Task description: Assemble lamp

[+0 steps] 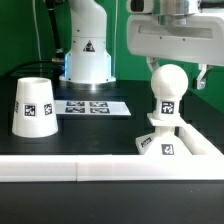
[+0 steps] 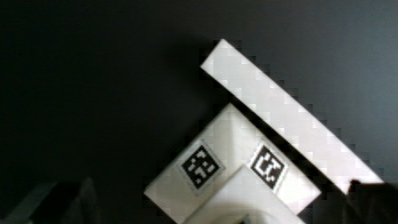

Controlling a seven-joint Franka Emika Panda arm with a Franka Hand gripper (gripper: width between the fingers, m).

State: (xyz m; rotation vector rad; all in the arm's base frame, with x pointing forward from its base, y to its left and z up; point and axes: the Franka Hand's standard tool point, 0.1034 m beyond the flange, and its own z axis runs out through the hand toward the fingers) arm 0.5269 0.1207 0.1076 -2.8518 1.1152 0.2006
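Observation:
The ball-shaped bulb stands upright on the low pyramid-like base at the exterior view's right. The tapered shade stands apart at the exterior view's left, wide end down. My gripper hangs open just behind the bulb and a little to its right, not touching it. In the wrist view the base shows two tags, the bulb is a blur close under the camera, and the dark fingertips sit at the frame's edge.
The marker board lies flat on the black table between the shade and the base. A long white rail runs along the front edge, and another, running back at the right, shows in the wrist view. The arm's white pedestal stands behind.

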